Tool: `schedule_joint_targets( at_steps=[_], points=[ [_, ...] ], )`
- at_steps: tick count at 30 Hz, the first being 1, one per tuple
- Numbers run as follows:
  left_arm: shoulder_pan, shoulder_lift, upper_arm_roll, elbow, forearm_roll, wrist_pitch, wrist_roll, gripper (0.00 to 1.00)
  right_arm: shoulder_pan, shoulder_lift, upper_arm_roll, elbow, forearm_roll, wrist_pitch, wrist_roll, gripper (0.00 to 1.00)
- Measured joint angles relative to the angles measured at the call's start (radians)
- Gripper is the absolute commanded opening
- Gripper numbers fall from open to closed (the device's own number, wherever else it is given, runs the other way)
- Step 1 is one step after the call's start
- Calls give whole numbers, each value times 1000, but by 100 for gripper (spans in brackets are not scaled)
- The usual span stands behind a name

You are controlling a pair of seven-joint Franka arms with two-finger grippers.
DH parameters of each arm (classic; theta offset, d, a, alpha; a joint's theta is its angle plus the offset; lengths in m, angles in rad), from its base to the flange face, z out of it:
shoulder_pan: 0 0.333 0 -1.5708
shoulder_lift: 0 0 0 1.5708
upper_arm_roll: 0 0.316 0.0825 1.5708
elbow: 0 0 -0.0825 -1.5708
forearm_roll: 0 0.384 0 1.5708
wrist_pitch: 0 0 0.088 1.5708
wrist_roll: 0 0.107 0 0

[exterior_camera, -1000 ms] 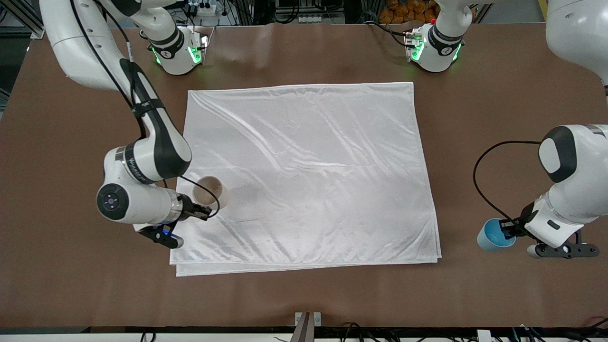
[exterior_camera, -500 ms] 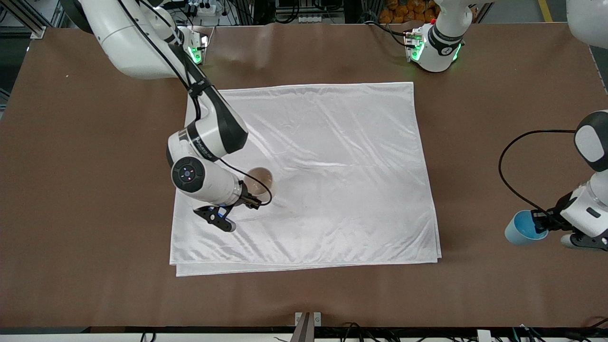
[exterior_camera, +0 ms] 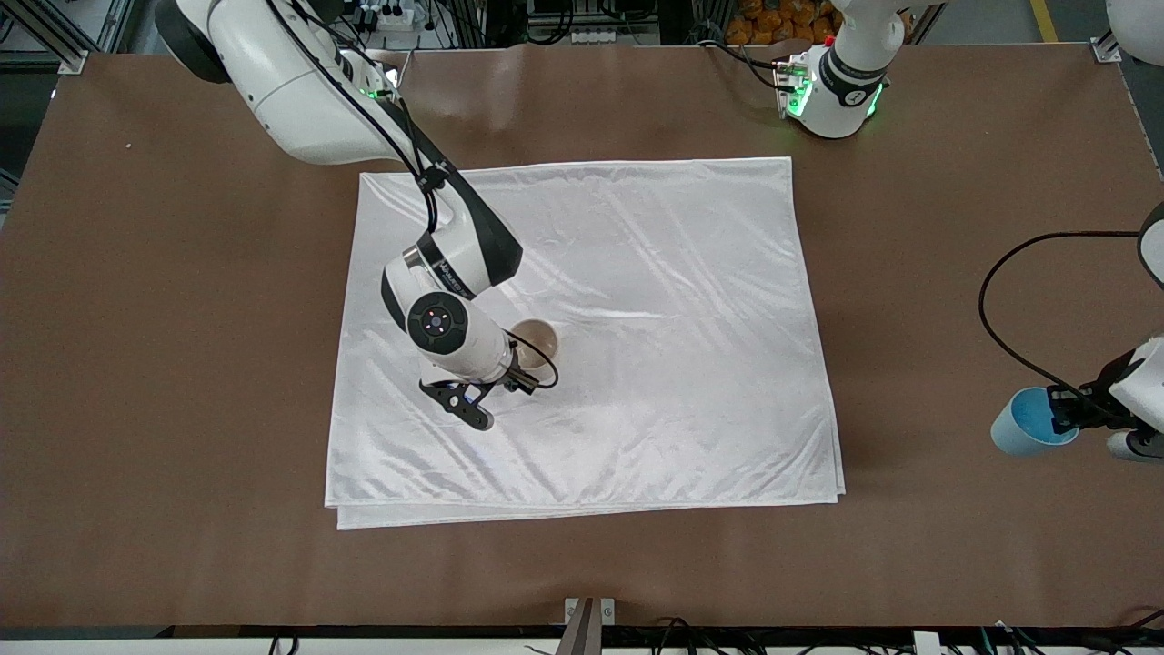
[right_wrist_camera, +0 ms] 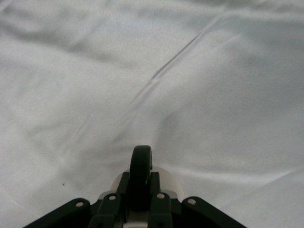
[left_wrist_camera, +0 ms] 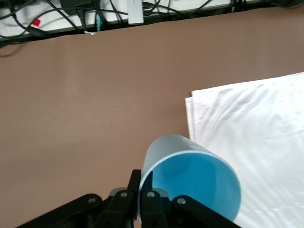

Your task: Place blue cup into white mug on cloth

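**Mug carried toward the middle of the cloth, blue cup drawn outward**

On the desk (exterior_camera: 136, 364), the cloth (exterior_camera: 655, 346) lies flat as before. Over it, the right hand (exterior_camera: 520, 380) has swung inward from the cloth's edge, its fingers pinched on the black handle of the white mug (exterior_camera: 536, 344). At the left arm's end, the left hand (exterior_camera: 1066, 414) has pulled farther from the cloth, clamped on the rim of the blue cup (exterior_camera: 1023, 434) over bare desk.
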Motion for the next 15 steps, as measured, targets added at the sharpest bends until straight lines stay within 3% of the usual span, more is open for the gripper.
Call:
schedule_joint_targets(
  at_steps=[3,5,8,9,10,13,15],
  points=[
    [-1,-1,-30,1,-1,-1,-53,0,0,0,-1,0,0,0,10,27],
    [-2,-1,-51,2,-1,-1,-93,0,0,0,-1,0,0,0,26,22],
    [-3,-3,-86,3,-1,-1,-159,0,2,0,-1,0,0,4,53,26],
    [-3,-4,-98,3,-1,-1,-184,0,5,1,-1,0,0,10,67,32],
    [-4,-6,-110,3,-1,-1,-209,0,8,1,-1,0,0,17,79,44],
    [-4,-10,-146,3,-1,-2,-287,0,20,5,-1,0,0,35,106,100],
    [-4,-13,-172,3,-1,-2,-342,0,27,8,-1,0,0,40,116,100]
  ],
)
